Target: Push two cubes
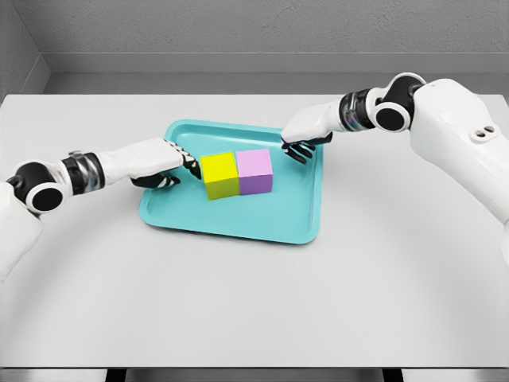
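2 cubes, yellow cube (220, 176) touching purple cube (255, 171), form a left-right row on my teal tray (238, 221). Left hand (163, 165) beside yellow, right hand (306, 137) near purple, both with relaxed, empty fingers.

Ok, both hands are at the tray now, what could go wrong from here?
1. The yellow cube and purple cube already touch, so more inward push from the left hand could pinch them and tip one.
2. The right hand sits over the teal tray at its far right rim, apparently short of the purple cube; it might catch the rim and drag the tray.
3. An off-centre push may rotate the pair.
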Controlling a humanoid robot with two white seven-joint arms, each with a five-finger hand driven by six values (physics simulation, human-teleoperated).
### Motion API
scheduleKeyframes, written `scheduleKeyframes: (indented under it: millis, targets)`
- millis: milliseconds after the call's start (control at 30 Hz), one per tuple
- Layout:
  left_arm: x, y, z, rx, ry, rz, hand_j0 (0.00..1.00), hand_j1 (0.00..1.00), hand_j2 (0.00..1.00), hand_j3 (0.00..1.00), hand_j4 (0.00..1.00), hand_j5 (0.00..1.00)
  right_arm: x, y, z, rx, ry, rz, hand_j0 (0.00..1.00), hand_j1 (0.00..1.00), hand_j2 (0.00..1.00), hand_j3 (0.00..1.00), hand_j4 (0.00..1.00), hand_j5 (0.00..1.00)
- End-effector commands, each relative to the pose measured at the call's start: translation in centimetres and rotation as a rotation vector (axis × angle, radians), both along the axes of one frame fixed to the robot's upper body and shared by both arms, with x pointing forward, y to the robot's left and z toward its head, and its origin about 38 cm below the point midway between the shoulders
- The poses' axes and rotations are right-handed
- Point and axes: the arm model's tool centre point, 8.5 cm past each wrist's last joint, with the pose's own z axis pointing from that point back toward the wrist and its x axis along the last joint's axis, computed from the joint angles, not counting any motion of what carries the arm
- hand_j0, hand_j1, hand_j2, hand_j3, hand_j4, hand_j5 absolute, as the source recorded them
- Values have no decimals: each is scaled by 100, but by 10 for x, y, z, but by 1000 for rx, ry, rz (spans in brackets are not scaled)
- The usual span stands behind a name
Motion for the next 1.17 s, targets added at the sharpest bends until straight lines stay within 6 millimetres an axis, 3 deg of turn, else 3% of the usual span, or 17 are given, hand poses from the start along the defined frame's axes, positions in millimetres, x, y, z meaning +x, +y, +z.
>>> scheduleKeyframes:
  millis: [0,233,367,467,533,667,700,733,767,800,833,900,933,1033,1133]
  targets:
    - [1,-1,-1,-10,6,5,59,59,59,59,59,59,0,1,1,5,-1,1,14,14,14,14,14,14]
    - [3,-5,3,-15,-2,-1,59,59,59,59,59,59,1,-6,11,3,-21,3,14,14,14,14,14,14]
    - [3,-7,2,-19,-1,-4,59,59,59,59,59,59,2,-22,22,-4,-39,1,14,14,14,14,14,14]
    - [3,1,2,-8,-1,7,59,59,59,59,59,59,2,-43,30,-18,-49,4,14,14,14,14,14,14]
    - [2,8,6,-10,-6,17,59,59,59,59,59,59,2,-46,29,-20,-47,0,17,17,17,17,17,17]
    - [1,6,18,-49,-27,5,59,59,59,59,59,59,1,-109,35,-48,-50,-105,20,20,20,20,20,20]
    - [0,11,24,-51,-38,4,59,59,59,59,59,59,0,-123,37,-49,-49,-130,27,27,27,27,27,27]
    - [-4,16,38,-69,-57,-8,59,59,59,59,59,59,-2,-139,39,-58,-49,-156,51,51,51,51,51,51]
    - [-11,27,59,-64,-96,-24,61,61,61,61,61,61,-4,-152,37,-67,-45,-178,79,79,79,79,79,79]
    - [-18,63,94,-62,-160,20,71,71,71,71,71,71,-6,-163,38,-75,-45,-196,100,100,100,100,100,100]
    - [-24,88,111,-75,-190,67,100,100,100,100,100,100,-8,-171,38,-81,-45,-210,100,100,100,100,100,100]
    - [-44,143,122,-119,-191,180,100,100,100,100,100,100,-8,-173,36,-83,-41,-213,100,100,100,100,100,100]
    - [-48,154,123,-133,-198,212,100,100,100,100,100,100,-8,-173,36,-84,-40,-212,100,100,100,100,100,100]
    - [-61,173,110,-152,-182,269,100,100,100,100,100,100,-10,-181,36,-91,-38,-228,100,100,100,100,100,100]
    - [-64,175,104,-174,-180,287,100,100,100,100,100,100,-11,-189,38,-95,-41,-241,100,100,100,100,100,100]
